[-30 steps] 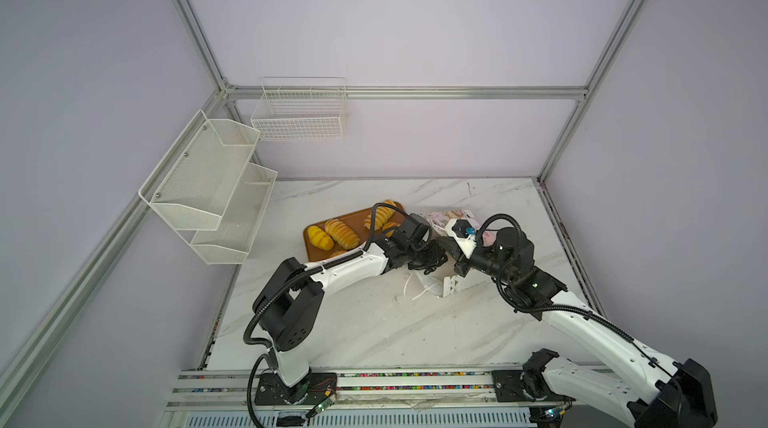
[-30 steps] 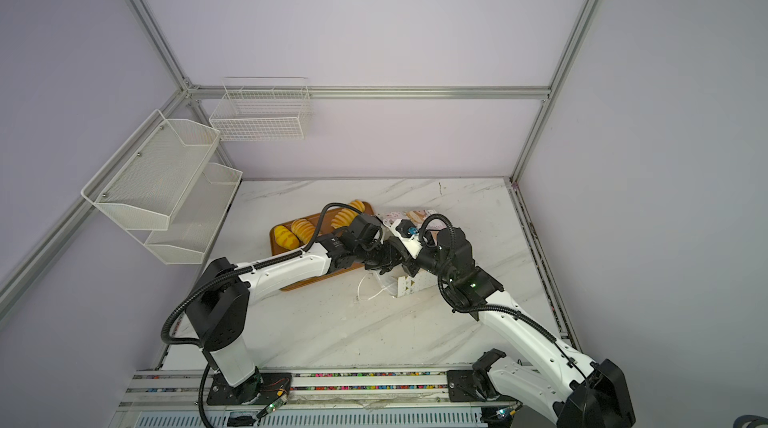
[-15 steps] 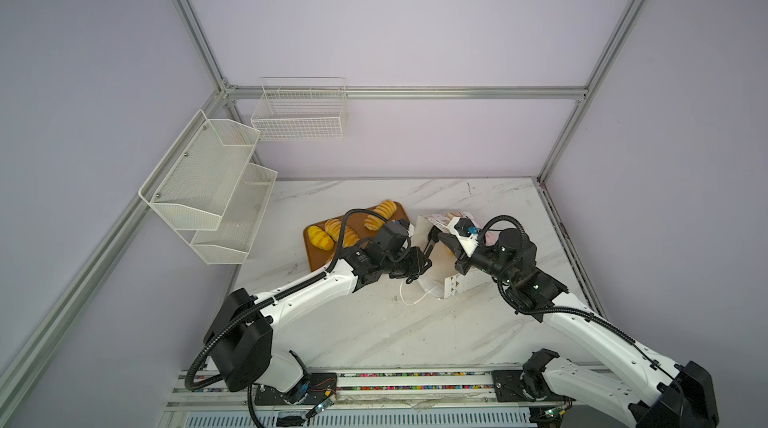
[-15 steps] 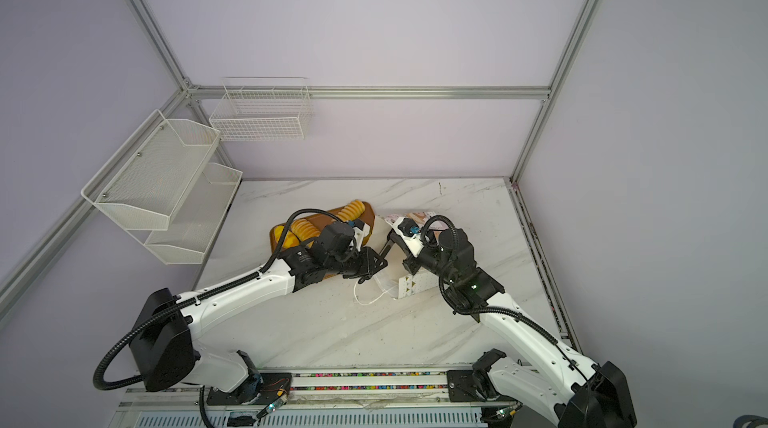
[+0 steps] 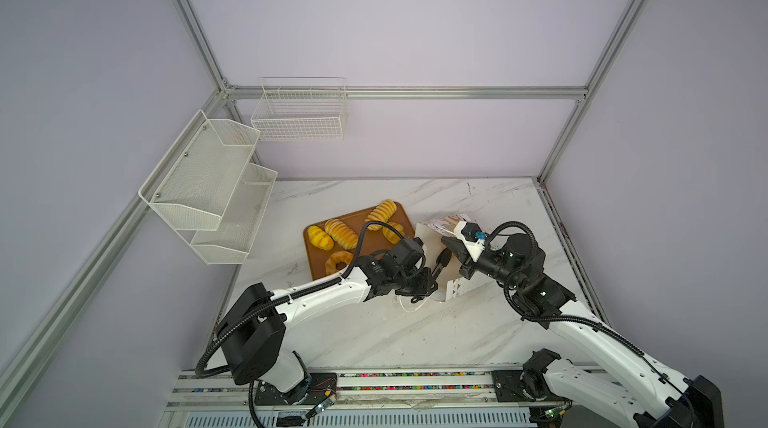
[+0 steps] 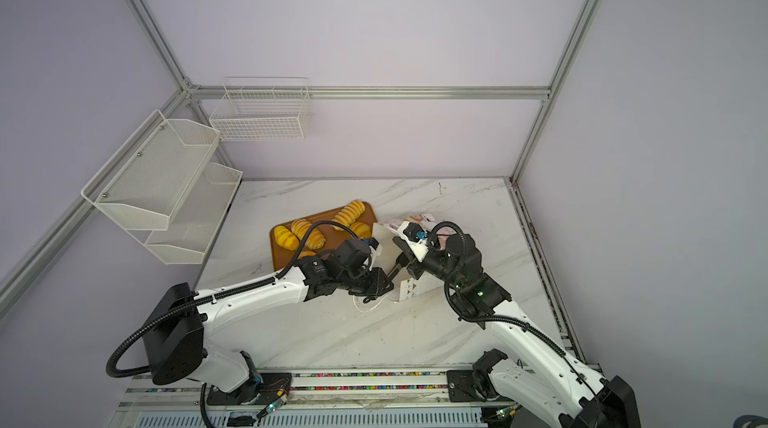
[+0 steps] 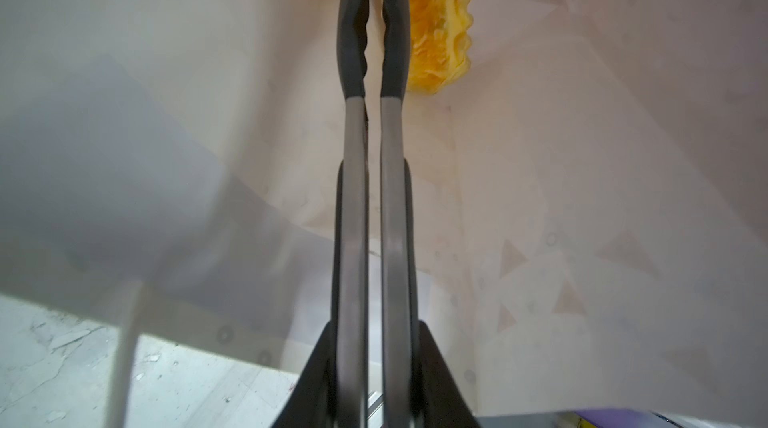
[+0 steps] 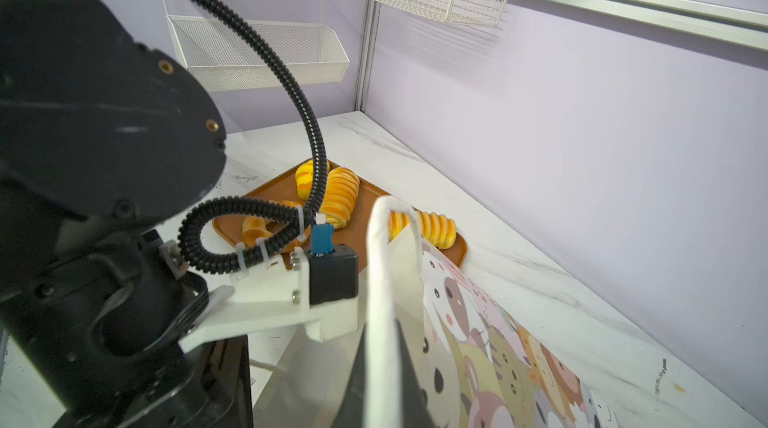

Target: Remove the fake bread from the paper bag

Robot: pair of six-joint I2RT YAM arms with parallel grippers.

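Five pieces of fake bread (image 5: 340,233) are seen in both top views on the brown tray (image 5: 314,255), which is set toward the far edge of the counter (image 5: 374,334). The paper bag (image 5: 428,234) is laid on its side just beside the tray, on the side toward the right edge. Its mouth is turned to the left gripper (image 5: 432,276) and its upper rim is met by the right gripper (image 5: 451,246).

From the left wrist, the fingers (image 7: 440,380) are seen clamped narrow on a pair of tongs (image 7: 353,197), which are pushed deep into the bag's white interior. A ridged loaf (image 7: 440,30) is seen just beside the nearly closed tips, apparently not between them.

From the right wrist, the bag's rim is shown pinched tight, with a white cord handle (image 8: 378,280) lying across the fingers.

The loaf could be shoved deeper if the tongs are advanced unopened. The thin paper could be torn or pulled free if the rim is tugged hard.
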